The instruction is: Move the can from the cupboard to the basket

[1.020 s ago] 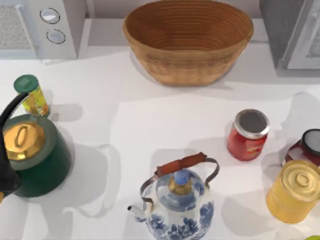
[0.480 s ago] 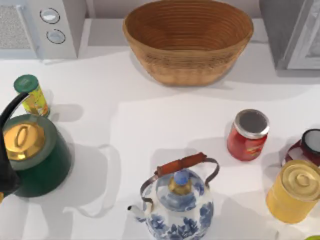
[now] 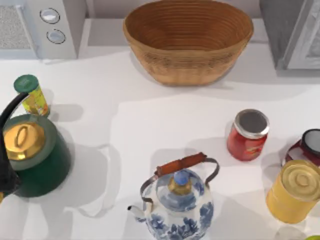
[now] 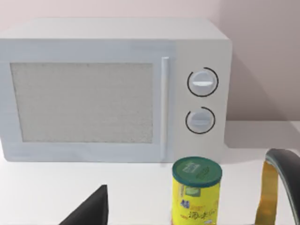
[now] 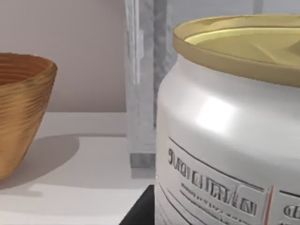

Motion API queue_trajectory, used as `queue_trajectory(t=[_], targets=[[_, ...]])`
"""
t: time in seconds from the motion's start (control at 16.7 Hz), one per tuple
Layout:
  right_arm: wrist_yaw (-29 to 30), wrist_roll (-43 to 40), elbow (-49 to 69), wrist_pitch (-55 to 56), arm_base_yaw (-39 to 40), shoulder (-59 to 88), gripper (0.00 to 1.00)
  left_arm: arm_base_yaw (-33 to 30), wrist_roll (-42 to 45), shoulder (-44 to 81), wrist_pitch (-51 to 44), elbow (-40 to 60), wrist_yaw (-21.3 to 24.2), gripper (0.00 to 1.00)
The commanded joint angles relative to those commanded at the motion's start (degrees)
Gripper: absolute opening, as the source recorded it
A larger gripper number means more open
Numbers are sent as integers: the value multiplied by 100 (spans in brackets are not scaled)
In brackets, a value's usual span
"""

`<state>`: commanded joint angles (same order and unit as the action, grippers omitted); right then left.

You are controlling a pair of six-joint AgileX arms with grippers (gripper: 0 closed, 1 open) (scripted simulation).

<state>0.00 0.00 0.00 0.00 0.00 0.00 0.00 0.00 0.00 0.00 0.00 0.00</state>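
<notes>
Step in hand, as I judge it: get my right arm to the grey-sided cupboard with the white-framed panelled door, far right. Nothing of the task is done yet.

- The slim silver can: I can't place it. Going by the task it's inside the cupboard, and I can't tell whether the door is open.
- Right gripper: sits low at the near right. Its wrist camera is hard up against a pale printed tin with a gold lid, probably the yellow round tin in the top view. Beyond it stands the cupboard's grey edge. A dark wedge is likely part of the gripper. I cannot tell how far open it is or whether it holds anything.
- Left gripper: near left, facing the white microwave with two round knobs, with the yellow-green canister with the green lid just in front. There's another dark wedge, and again I cannot tell its state. I'd leave this arm parked.

How to do it well:
- Lift before heading far, to clear the tin, the red jar with the silver lid and the dark jar at the right edge.
- Approach the cupboard square to the door side and confirm the can before committing.
- Grip the can mid-body and upright; thin aluminium will dent or slip.
- The large tan woven wicker basket is far centre, left of the cupboard. Carry over its rim and release low.
</notes>
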Motion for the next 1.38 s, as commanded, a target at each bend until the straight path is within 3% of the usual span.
queue_trajectory(t=[0.36, 0.6, 0.9, 1.38], targets=[[31, 11, 13, 3, 34, 98, 0, 0, 0, 0, 0, 0, 0, 100], [370, 20, 700, 270, 306, 936, 0, 0, 0, 0, 0, 0, 0, 100], [1111, 48, 2394, 969, 1011, 3228, 0, 0, 0, 0, 0, 0, 0, 100], [2530, 93, 5790, 2397, 2448, 8096, 0, 0, 0, 0, 0, 0, 0, 100]])
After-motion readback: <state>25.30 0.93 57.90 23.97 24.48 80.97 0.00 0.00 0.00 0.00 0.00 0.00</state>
